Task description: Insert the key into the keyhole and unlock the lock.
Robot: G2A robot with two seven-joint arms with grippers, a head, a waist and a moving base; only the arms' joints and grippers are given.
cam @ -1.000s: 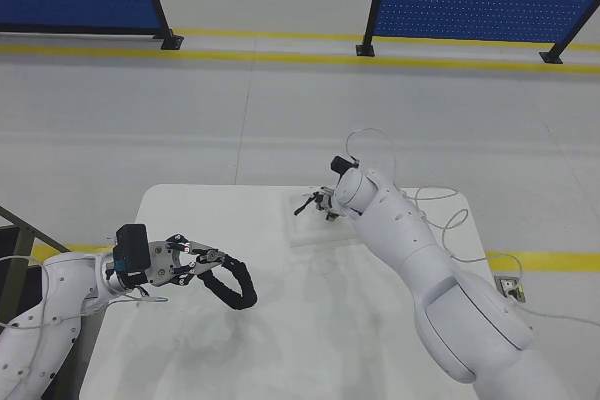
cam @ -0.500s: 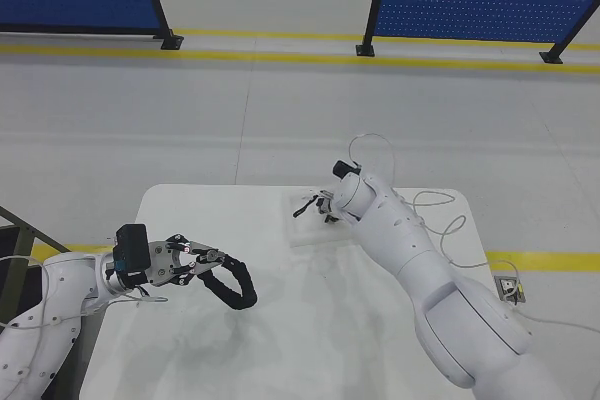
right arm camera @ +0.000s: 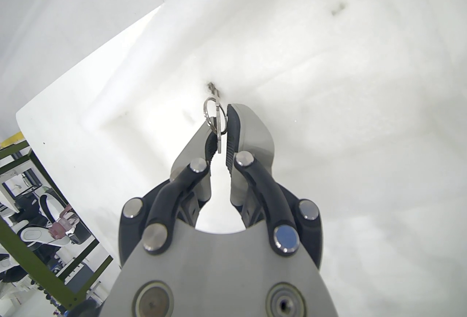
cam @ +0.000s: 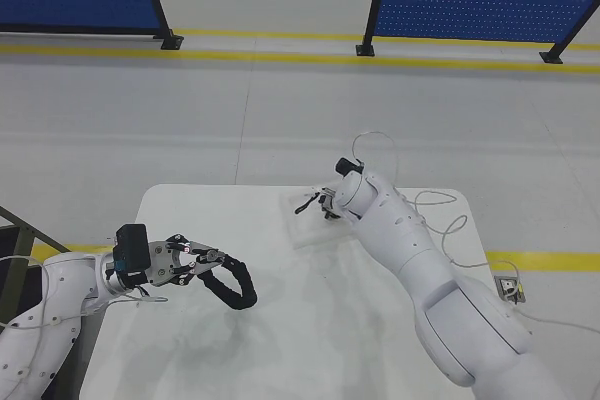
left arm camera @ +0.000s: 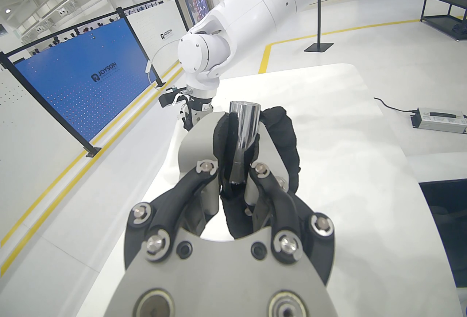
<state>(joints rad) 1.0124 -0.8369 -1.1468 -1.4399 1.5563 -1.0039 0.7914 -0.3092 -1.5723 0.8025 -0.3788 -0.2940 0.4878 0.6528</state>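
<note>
Barely anything has moved: the right gripper [right arm camera: 219, 121] has shifted a touch at the table's [cam: 310, 340] far edge, while the left arm has held still. I judge the key [right arm camera: 220, 139] is only just secured, and insertion has not begun.

The right arm stretches to that far edge, pointing down, clamped on the key, its ring [right arm camera: 211, 112] at the tips. The left gripper [left arm camera: 239, 150] is held high by the left edge, pinching the cable lock's chrome cylinder [left arm camera: 245, 121] — well apart from the key.
</note>
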